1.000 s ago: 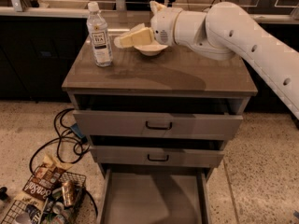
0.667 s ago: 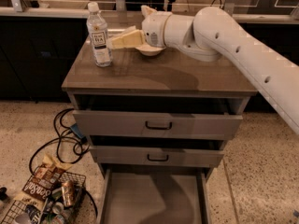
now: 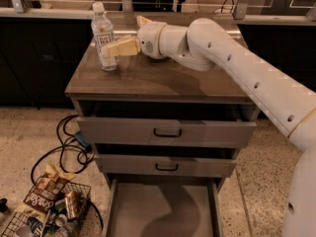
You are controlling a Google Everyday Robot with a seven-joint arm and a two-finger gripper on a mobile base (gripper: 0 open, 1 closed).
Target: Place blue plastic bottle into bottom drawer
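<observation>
The blue plastic bottle (image 3: 103, 36) stands upright with its white cap on at the back left of the cabinet top (image 3: 163, 78). My gripper (image 3: 124, 34) is just to the right of it and open. The tip of one tan finger (image 3: 122, 47) reaches the bottle's lower right side; the other finger (image 3: 143, 20) points up and back. I cannot tell whether the finger touches the bottle. The white arm reaches in from the right across the top. The bottom drawer (image 3: 133, 211) is pulled out, and its grey floor is bare with the arm's shadow on it.
The two upper drawers (image 3: 168, 131) (image 3: 165, 166) with dark handles stick out slightly. A wire basket (image 3: 44, 214) with snack bags and cans sits on the floor at lower left. Black cables (image 3: 69, 147) lie beside the cabinet. Dark counters run behind it.
The gripper has moved left across the cabinet top toward the bottle, and its finger now reaches the bottle's side. The bottle has not moved.
</observation>
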